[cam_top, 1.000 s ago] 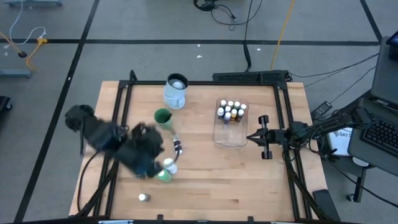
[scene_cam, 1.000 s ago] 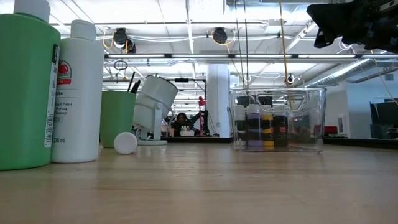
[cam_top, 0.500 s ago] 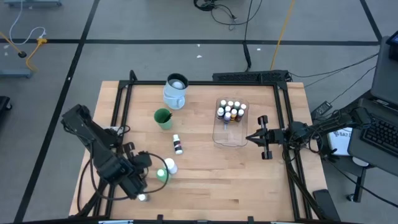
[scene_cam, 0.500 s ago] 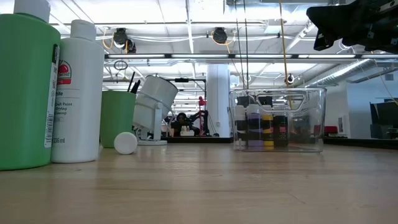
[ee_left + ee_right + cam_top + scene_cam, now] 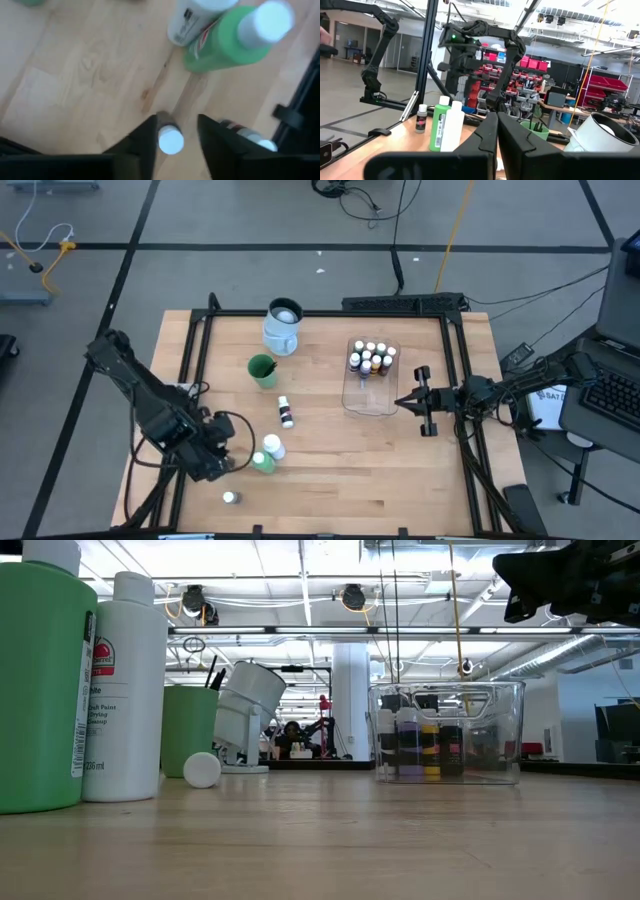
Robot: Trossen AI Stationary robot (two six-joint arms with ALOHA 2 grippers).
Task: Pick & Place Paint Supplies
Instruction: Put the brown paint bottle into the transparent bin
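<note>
My left gripper [image 5: 220,467] hangs open over the table's near left part, pointing steeply down. In the left wrist view its fingers [image 5: 145,145] stand on either side of a tiny white-capped bottle [image 5: 170,139], which stands upright on the wood [image 5: 229,497] below them and is not touched. The larger green bottle [image 5: 262,463] and a white bottle [image 5: 273,447] stand just beyond it. Another tiny bottle [image 5: 286,413] lies at mid-table. My right gripper [image 5: 405,401] is shut and waits by the clear tub [image 5: 370,392].
A green cup [image 5: 262,369] holding brushes and the white mug [image 5: 283,326] stand at the far middle. The tub holds several tiny bottles [image 5: 371,358]. A black frame rail [image 5: 190,380] runs along the table's left edge, close to my left arm.
My left arm has swung from beside the green and white bottles toward the table's near left corner and has sunk. Its gripper has tipped more steeply downward. Nothing on the table has moved.
</note>
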